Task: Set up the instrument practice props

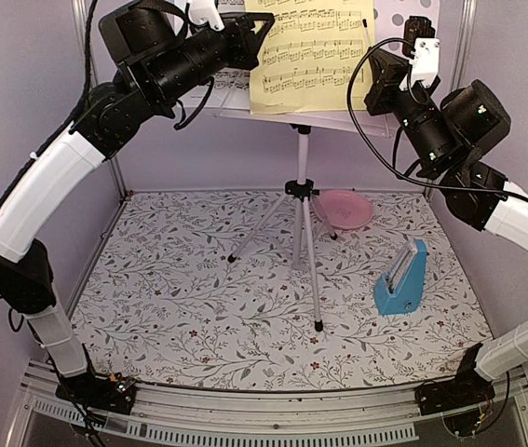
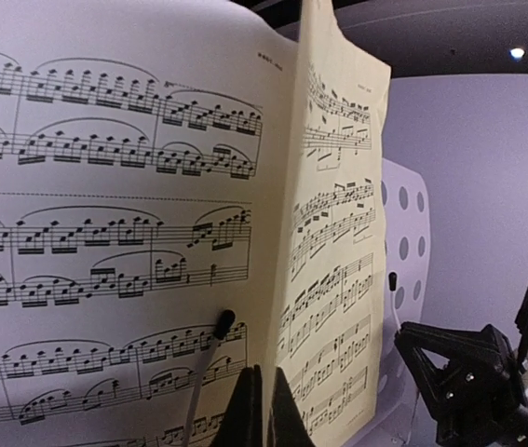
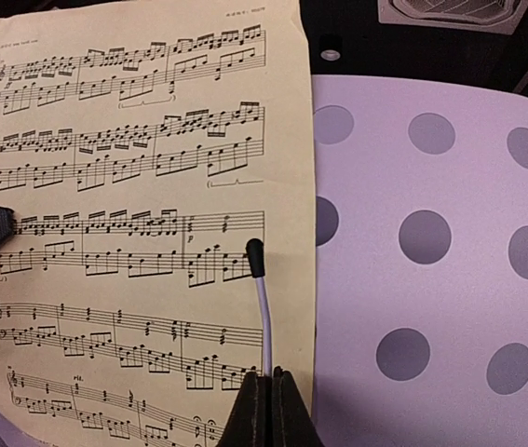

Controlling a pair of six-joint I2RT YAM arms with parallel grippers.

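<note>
The silver tripod music stand stands mid-table, its perforated pale desk at the top. On the desk a yellow sheet of music partly overlaps a white sheet. My left gripper is shut on the yellow sheet's left edge. My right gripper is shut on the stand's thin page-holder wire, which lies over the yellow sheet's right side. A second wire lies across the white sheet. The blue pyramid metronome stands on the table at the right.
A pink round plate lies behind the tripod's right leg. The floral mat covers the table, with pale walls close on both sides. Both arms reach high towards the desk, the left one hiding most of the white sheet from above.
</note>
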